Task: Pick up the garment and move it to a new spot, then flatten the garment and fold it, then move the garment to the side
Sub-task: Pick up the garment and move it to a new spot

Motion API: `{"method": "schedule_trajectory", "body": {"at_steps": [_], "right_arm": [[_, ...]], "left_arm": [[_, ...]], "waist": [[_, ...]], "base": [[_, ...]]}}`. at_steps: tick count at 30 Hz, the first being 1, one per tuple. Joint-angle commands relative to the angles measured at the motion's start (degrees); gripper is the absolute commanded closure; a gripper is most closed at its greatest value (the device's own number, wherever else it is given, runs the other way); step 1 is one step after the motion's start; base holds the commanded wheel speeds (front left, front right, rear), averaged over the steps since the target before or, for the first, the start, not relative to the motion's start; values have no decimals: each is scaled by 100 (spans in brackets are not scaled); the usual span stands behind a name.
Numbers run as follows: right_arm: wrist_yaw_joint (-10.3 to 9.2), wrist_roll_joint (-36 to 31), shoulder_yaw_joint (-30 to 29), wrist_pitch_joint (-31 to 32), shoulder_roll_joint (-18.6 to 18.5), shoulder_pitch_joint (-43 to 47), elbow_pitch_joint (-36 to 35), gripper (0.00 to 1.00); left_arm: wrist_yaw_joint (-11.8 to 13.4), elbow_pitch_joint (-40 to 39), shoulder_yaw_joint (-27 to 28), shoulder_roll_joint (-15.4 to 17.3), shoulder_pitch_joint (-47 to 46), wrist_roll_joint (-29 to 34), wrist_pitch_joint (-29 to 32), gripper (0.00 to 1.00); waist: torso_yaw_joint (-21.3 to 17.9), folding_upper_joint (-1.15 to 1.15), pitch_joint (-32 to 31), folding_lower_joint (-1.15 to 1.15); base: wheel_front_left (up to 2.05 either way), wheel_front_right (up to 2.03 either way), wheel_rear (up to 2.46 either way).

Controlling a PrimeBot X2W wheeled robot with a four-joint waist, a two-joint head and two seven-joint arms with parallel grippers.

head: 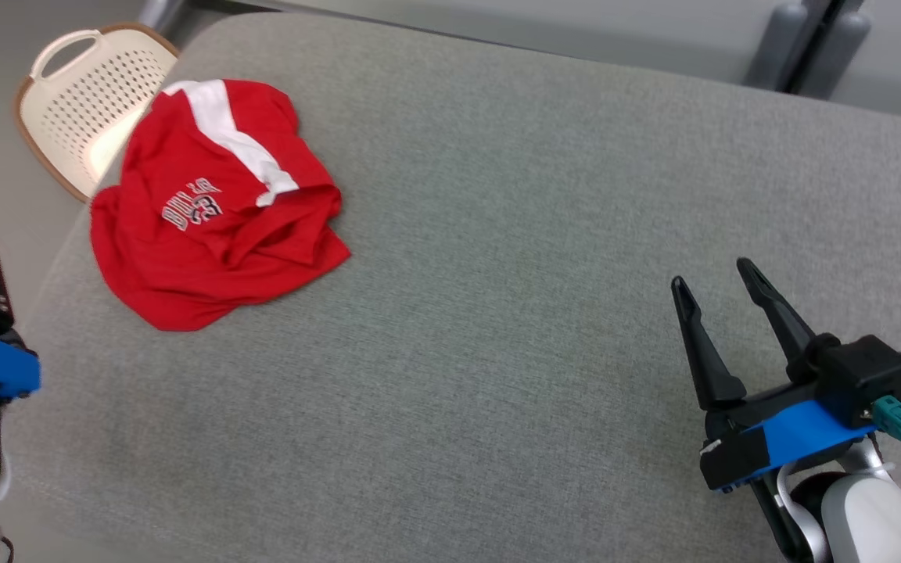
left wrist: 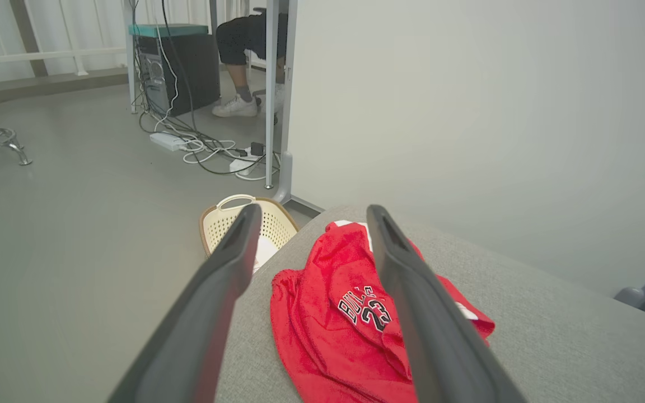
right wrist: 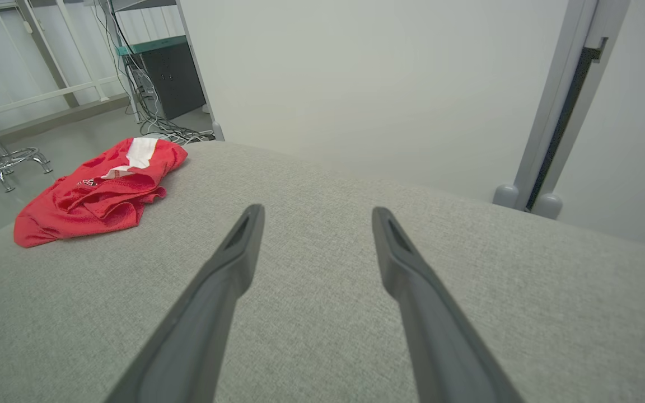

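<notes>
Grey cushion [head: 536,274], crumpled red garment [head: 208,227], person's legs [left wrist: 239,84] in left wrist view

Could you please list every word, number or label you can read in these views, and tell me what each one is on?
"BULL": arched white lettering on the red garment, left wrist view; anything after the last L is hidden.
"23": just below that lettering, on the same garment.
In the head view the print lies upside down and creased, so it is not cleanly readable.
No other text can be read.
</notes>
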Motion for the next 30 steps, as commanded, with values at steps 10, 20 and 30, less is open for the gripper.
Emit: {"method": "schedule_trajectory", "body": {"at_steps": [10, 20, 30], "right_arm": [[1, -105, 332, -375, -112, -631, -202, 0], [1, -99, 364, -676, -7, -801, -126, 0], [1, -4, 359, -762, 88, -685, 63, 0]], "left_arm": [[-87, 1102, 709, 497, -1010, -924, 751, 0], [-41, 2413, 820, 888, -1239, -1144, 1325, 0], [-64, 3282, 548, 535, -1121, -1580, 2507, 100]], "waist": [[-1083, 0, 1469, -1], [-1855, 0, 2025, -1], [-2024, 0, 1649, -1]], "base": [[0, 0, 0], [0, 0, 0], [0, 0, 0]]}}
